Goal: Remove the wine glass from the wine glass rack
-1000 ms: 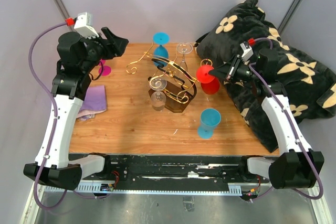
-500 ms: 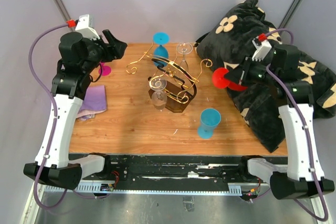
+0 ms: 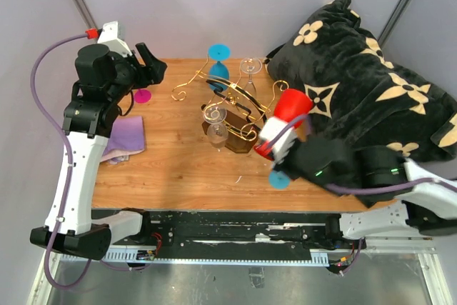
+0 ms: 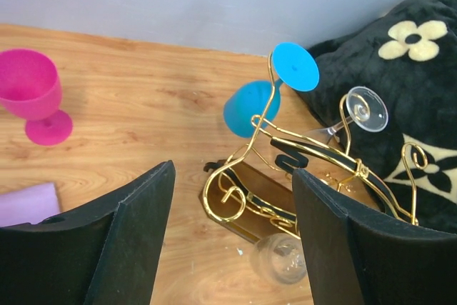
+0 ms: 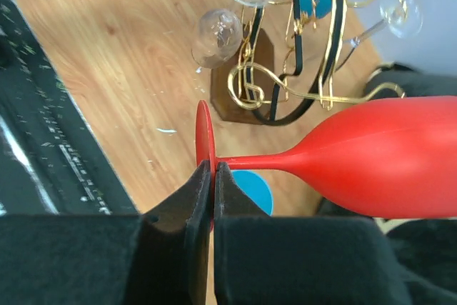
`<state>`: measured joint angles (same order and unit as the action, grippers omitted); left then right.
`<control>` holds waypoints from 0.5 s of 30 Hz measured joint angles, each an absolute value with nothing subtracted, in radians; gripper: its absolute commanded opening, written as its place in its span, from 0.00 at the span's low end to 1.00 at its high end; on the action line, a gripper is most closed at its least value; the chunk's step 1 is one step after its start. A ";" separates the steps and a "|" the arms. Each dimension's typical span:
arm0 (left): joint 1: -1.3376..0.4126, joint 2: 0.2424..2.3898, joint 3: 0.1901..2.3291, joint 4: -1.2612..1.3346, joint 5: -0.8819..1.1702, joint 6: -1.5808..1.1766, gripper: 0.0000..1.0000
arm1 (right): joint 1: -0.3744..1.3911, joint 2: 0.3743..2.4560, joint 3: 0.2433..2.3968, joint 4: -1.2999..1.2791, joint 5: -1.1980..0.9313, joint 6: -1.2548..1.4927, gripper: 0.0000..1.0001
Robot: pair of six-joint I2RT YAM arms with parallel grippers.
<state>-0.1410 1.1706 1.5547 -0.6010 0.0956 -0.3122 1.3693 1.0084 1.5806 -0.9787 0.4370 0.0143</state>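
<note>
The right tool [image 5: 213,176] is pinching the red glass [image 5: 371,169] by its foot, holding it just right of the rack [image 3: 232,108]. The left tool [image 4: 232,176] is hanging open and empty, upper left.

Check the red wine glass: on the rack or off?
Off. The right gripper pinches the red wine glass by its foot, sideways in the air, clear of the rack.

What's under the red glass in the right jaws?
The wood table and part of a blue glass, showing just below the stem of the red glass in the wrist view. The right gripper covers the rest of the blue glass, so its pose can't be confirmed.
</note>
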 measured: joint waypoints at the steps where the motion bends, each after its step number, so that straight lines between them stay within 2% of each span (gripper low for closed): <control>1: -0.141 1.168 1.569 -0.611 0.086 -0.307 0.73 | 1.454 1.055 1.592 -0.979 0.529 -0.002 0.01; 4: -0.141 1.153 1.592 -0.632 0.057 -0.289 0.75 | 1.633 1.217 1.625 -0.971 0.739 -0.043 0.01; 8: -0.141 1.121 1.593 -0.649 0.028 -0.276 0.76 | 1.770 1.427 1.626 -0.971 0.953 -0.084 0.01; 11: -0.141 1.109 1.593 -0.662 0.015 -0.269 0.76 | 1.832 1.520 1.620 -0.984 1.034 -0.083 0.01; 15: -0.141 1.105 1.593 -0.680 -0.003 -0.267 0.76 | 1.887 1.538 1.541 -0.928 1.100 -0.105 0.01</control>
